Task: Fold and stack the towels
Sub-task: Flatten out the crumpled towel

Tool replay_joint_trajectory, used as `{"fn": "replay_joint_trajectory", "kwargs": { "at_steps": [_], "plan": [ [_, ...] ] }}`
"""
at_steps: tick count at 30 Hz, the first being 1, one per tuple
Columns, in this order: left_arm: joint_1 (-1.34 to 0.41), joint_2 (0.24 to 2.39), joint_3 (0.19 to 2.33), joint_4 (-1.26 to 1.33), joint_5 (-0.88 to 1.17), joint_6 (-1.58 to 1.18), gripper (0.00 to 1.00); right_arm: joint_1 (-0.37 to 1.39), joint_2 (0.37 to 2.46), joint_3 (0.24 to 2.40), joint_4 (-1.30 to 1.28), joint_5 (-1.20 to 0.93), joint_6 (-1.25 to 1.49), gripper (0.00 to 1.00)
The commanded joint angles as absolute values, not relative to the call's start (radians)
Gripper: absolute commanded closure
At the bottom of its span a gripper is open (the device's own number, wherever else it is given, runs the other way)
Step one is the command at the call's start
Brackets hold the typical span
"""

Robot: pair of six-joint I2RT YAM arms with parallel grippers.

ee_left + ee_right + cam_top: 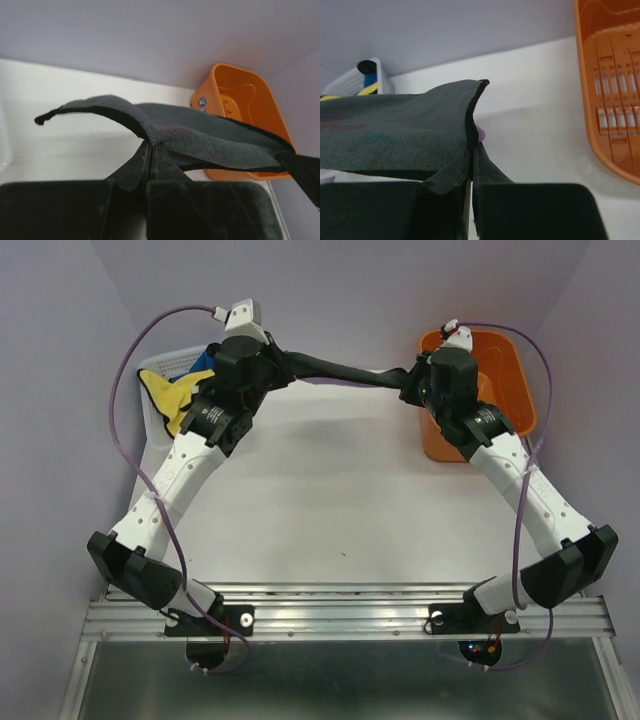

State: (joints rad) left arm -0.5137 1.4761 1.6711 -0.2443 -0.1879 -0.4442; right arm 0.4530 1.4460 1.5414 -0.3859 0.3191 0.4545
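Observation:
The purple towel with a dark grey side [335,370] hangs stretched in the air between my two grippers at the back of the table, grey side up. My left gripper [262,358] is shut on its left corner; in the left wrist view the cloth [200,132] runs away from the closed fingertips [150,145]. My right gripper [412,378] is shut on its right corner; in the right wrist view the cloth [395,132] shows a speck of purple at the gripper [474,145]. The yellow towel [172,392] and the blue towel [203,362] lie in the white mesh basket [160,420].
An orange plastic bin [505,370] stands at the back right, just behind my right arm, and shows in the left wrist view [240,100] and the right wrist view [612,90]. The white basket is at the back left under my left arm. Purple walls enclose the white table [340,510].

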Motion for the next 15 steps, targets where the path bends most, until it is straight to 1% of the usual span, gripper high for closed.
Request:
{"fn": "replay_joint_trajectory", "kwargs": {
  "at_steps": [1, 3, 4, 6, 7, 8, 9, 10, 11, 12, 13, 14, 15],
  "plan": [
    [-0.502, 1.343, 1.484, -0.175, -0.15, -0.451, 1.0, 0.451, 1.33, 1.415, -0.321, 0.292, 0.445, 0.99],
    [-0.502, 1.312, 1.36, -0.144, -0.118, -0.489, 1.0, 0.451, 1.287, 1.3, -0.29, 0.252, 0.457, 0.99],
    [-0.502, 1.299, 1.236, -0.118, -0.106, -0.514, 1.0, 0.449, 1.243, 1.179, -0.278, 0.239, 0.48, 0.97],
    [-0.502, 1.282, 1.116, -0.094, -0.06, -0.589, 1.0, 0.451, 1.2, 1.058, -0.275, 0.207, 0.515, 0.93],
    [-0.502, 1.281, 1.01, -0.081, -0.042, -0.613, 1.0, 0.451, 1.18, 0.999, -0.264, 0.186, 0.534, 0.91],
    [-0.502, 1.282, 0.962, -0.077, -0.005, -0.633, 1.0, 0.451, 1.133, 0.87, -0.253, 0.169, 0.576, 0.89],
    [-0.502, 1.285, 0.878, -0.065, 0.024, -0.664, 1.0, 0.451, 1.111, 0.811, -0.246, 0.135, 0.606, 0.87],
    [-0.502, 1.285, 0.85, -0.064, 0.035, -0.667, 0.95, 0.451, 1.089, 0.76, -0.238, 0.114, 0.639, 0.86],
    [-0.503, 1.285, 0.829, -0.066, 0.046, -0.669, 0.6, 0.451, 1.066, 0.706, -0.238, 0.091, 0.652, 0.83],
    [-0.506, 1.281, 0.799, -0.077, 0.058, -0.679, 0.48, 0.451, 1.03, 0.646, -0.245, 0.062, 0.66, 0.75],
    [-0.512, 1.276, 0.786, -0.077, 0.061, -0.684, 0.28, 0.453, 1.011, 0.626, -0.274, 0.049, 0.661, 0.68],
    [-0.518, 1.263, 0.773, -0.078, 0.061, -0.689, 0.24, 0.453, 0.996, 0.617, -0.3, 0.041, 0.66, 0.58],
    [-0.528, 1.255, 0.758, -0.086, 0.057, -0.693, 0.21, 0.451, 0.967, 0.617, -0.325, 0.049, 0.657, 0.39]
  ]
}}
